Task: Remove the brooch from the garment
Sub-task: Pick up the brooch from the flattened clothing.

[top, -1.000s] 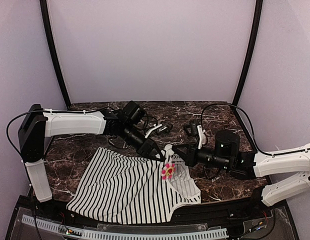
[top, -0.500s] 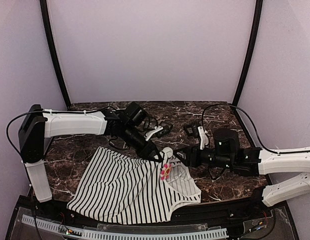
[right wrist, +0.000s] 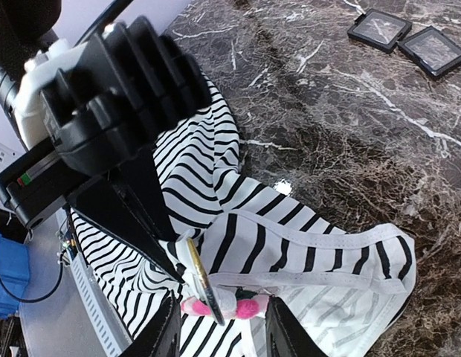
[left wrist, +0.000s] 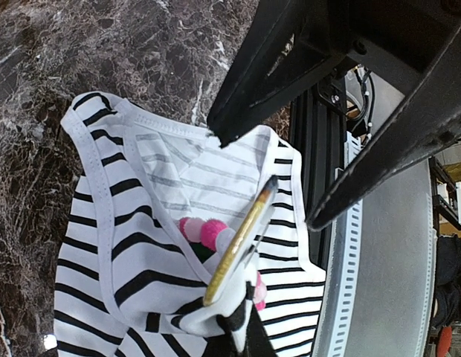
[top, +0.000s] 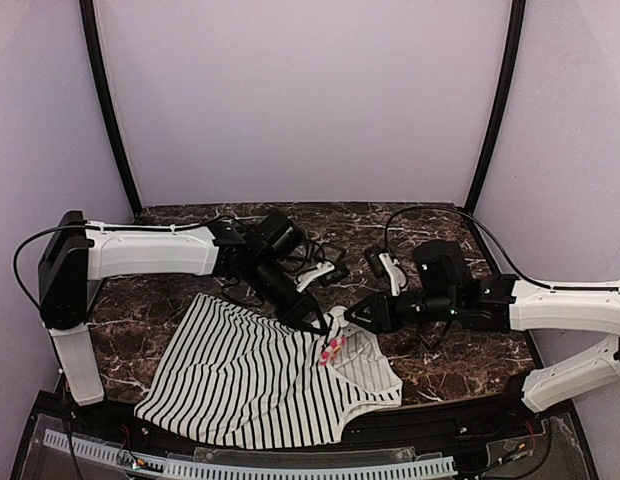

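Observation:
The garment (top: pixel 240 375), white with black stripes, lies on the dark marble table (top: pixel 440 225) at the near edge. The brooch (top: pixel 330 349), pink and white, sits at its neckline, tipped on edge. My left gripper (top: pixel 312 324) is shut on a raised fold of cloth (left wrist: pixel 216 305) beside the brooch's gold backing disc (left wrist: pixel 238 242). In the left wrist view the petals (left wrist: pixel 208 232) show just behind that disc. My right gripper (right wrist: pixel 221 316) is open, one finger (right wrist: pixel 169 331) on each side of the brooch (right wrist: pixel 242 306). I cannot tell if they touch it.
Two small black square frames (right wrist: pixel 379 30) lie on the marble beyond the garment. Cables and small white parts (top: pixel 325 270) sit between the arms. A slotted rail (left wrist: pixel 349 245) and black frame run along the near table edge, close to the garment's hem.
My right gripper opened and moved left, so its fingers now flank the brooch. My left gripper stayed at the raised cloth and shifted a little to the right, tipping the brooch on edge.

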You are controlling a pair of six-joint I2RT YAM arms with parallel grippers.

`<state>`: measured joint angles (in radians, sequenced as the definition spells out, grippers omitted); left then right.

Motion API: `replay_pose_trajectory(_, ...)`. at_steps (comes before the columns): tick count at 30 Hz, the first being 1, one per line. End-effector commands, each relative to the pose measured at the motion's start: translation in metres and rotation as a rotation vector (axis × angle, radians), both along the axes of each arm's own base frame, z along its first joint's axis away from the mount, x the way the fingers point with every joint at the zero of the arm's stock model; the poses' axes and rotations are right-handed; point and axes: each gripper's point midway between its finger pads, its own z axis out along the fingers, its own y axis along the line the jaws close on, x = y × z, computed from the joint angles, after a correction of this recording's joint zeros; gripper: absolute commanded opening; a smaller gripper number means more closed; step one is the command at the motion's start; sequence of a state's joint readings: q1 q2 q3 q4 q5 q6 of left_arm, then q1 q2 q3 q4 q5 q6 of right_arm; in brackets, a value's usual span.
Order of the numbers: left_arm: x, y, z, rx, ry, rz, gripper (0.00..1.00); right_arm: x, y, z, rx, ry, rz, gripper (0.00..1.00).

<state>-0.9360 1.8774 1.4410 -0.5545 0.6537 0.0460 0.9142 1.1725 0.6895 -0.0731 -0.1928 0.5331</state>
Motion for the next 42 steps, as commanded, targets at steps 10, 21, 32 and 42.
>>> replay_pose_trajectory(10, -0.017, -0.007, 0.01, -0.022, 0.027, -0.06, 0.01, 0.002, 0.026, 0.018, 0.112, -0.03, 0.078, 0.27)
replay_pose_trajectory(21, -0.02, -0.009, 0.013, -0.035, 0.048, -0.059, 0.01, 0.002, 0.024, 0.008, 0.098, -0.027, 0.073, 0.0)
replay_pose_trajectory(32, -0.025, -0.018, 0.044, -0.147, 0.137, -0.026, 0.02, 0.018, -0.001, 0.061, 0.296, -0.271, -0.119, 0.0)
replay_pose_trajectory(42, -0.01, -0.014, 0.084, -0.314, 0.216, 0.003, 0.18, 0.037, 0.007, 0.094, 0.273, -0.556, -0.299, 0.0)
